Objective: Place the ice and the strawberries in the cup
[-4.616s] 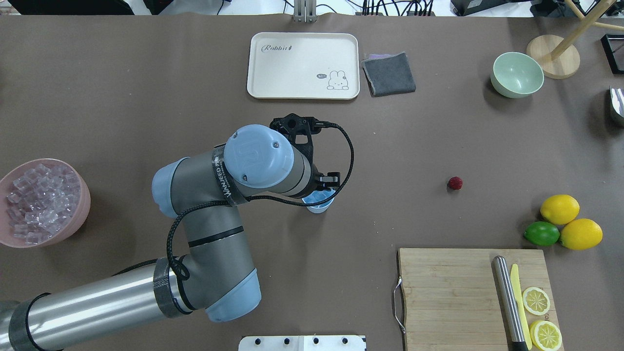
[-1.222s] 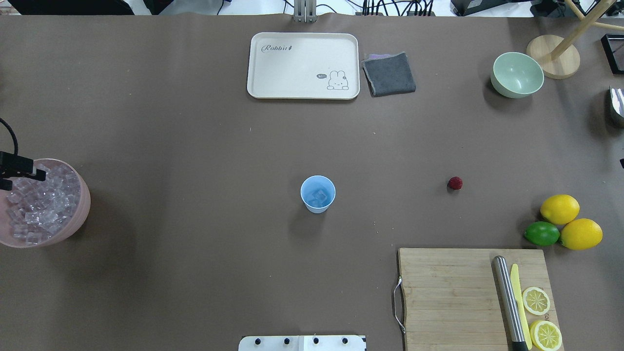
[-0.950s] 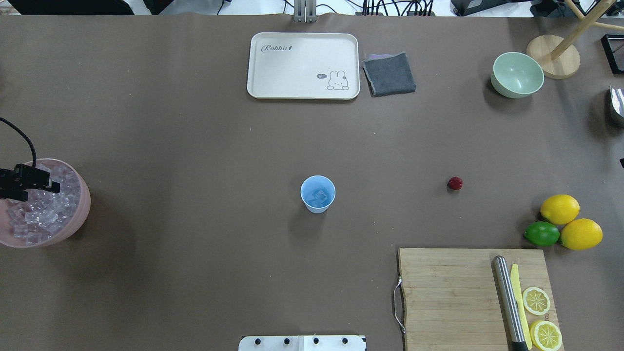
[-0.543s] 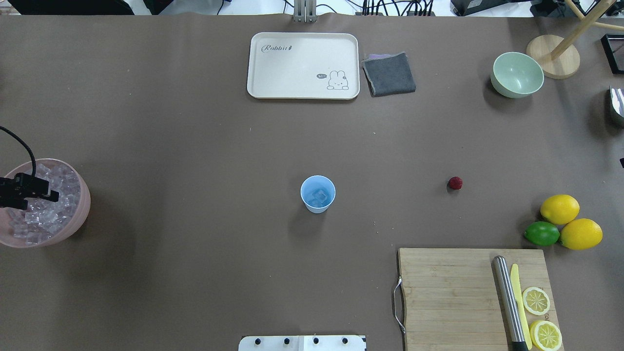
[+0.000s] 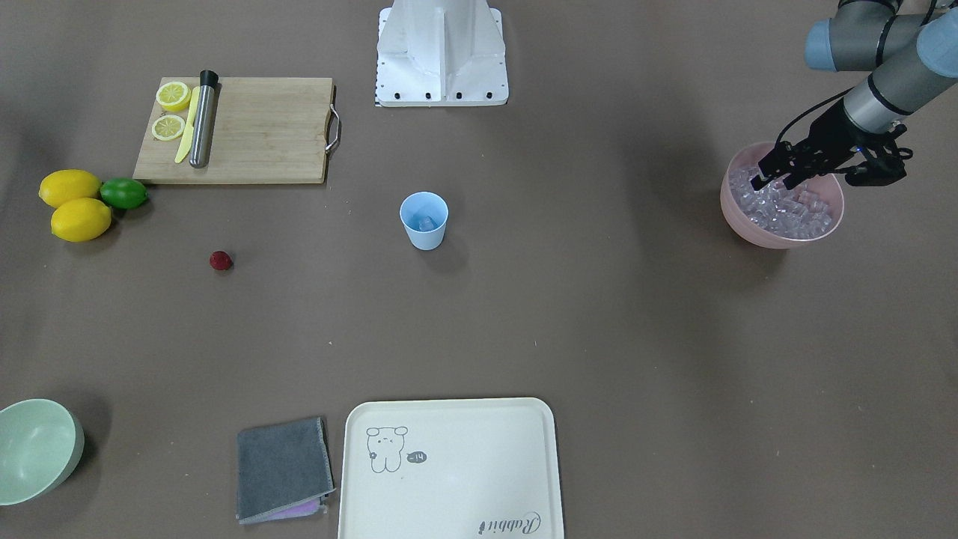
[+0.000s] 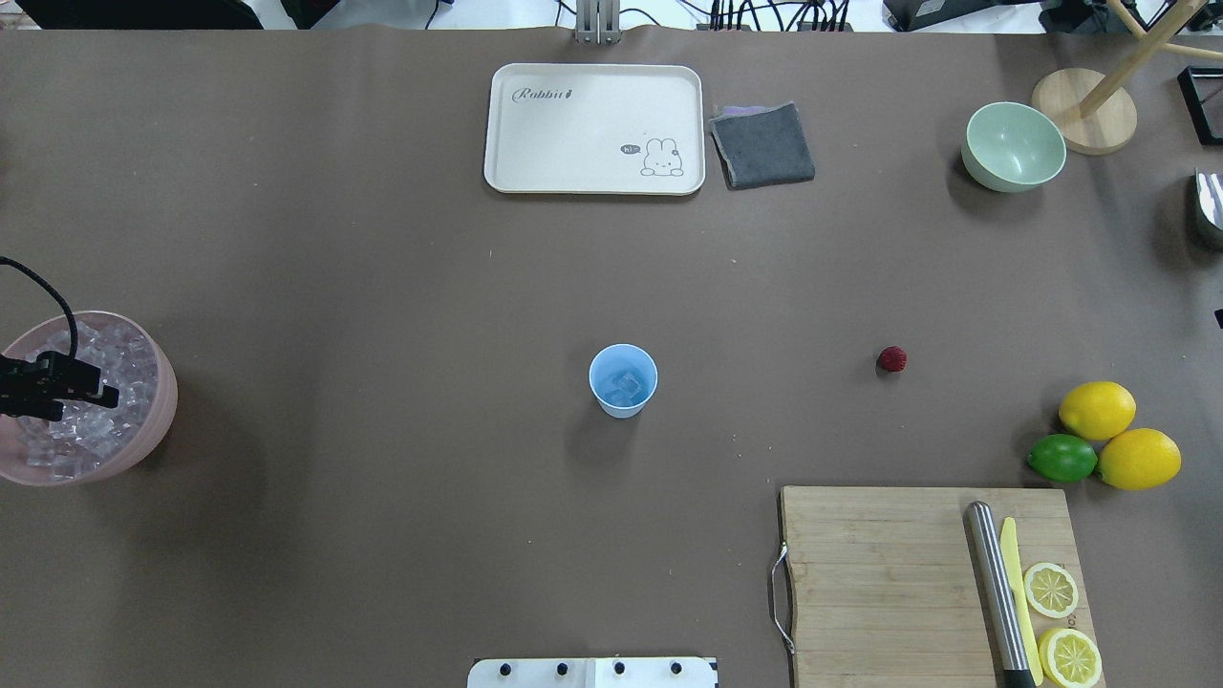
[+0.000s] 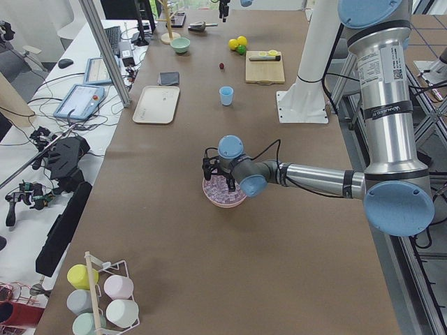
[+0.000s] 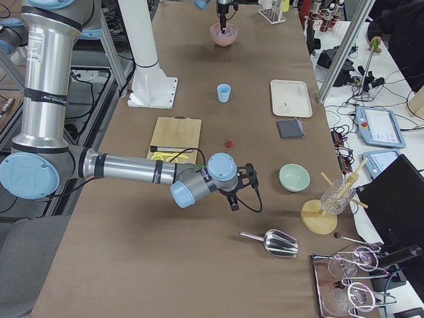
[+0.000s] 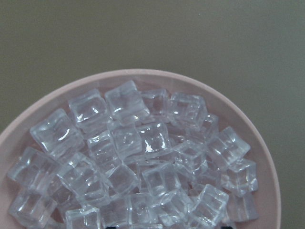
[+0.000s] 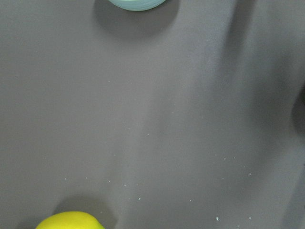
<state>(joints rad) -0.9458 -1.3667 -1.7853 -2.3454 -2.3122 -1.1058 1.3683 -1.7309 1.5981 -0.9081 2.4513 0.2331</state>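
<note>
The light blue cup [image 6: 623, 406] stands upright at mid-table with a couple of ice cubes [image 6: 626, 384] inside; it also shows in the front view [image 5: 424, 232]. The pile of ice [image 9: 128, 157] fills a pink bowl [image 6: 158, 420] at the table's left edge. My left gripper [image 5: 765, 180] hangs just above that ice [image 5: 797, 213], looks open, and holds nothing. The strawberry [image 6: 892, 358] lies alone on the table right of the cup. My right gripper [image 8: 242, 184] hovers over bare table near the lemons; it is open.
A cream tray [image 6: 592, 129], grey cloth [image 6: 762, 145] and pale green bowl [image 6: 1015, 145] sit along the far side. Two lemons [image 6: 1097, 409] and a lime [image 6: 1062, 458] lie at the right. A cutting board [image 6: 879, 573] holds a metal cylinder, knife and lemon slices.
My left arm left the cup, where ice now lies, and swung to the pink bowl. Over the last second its gripper crept toward the near side over the ice.
</note>
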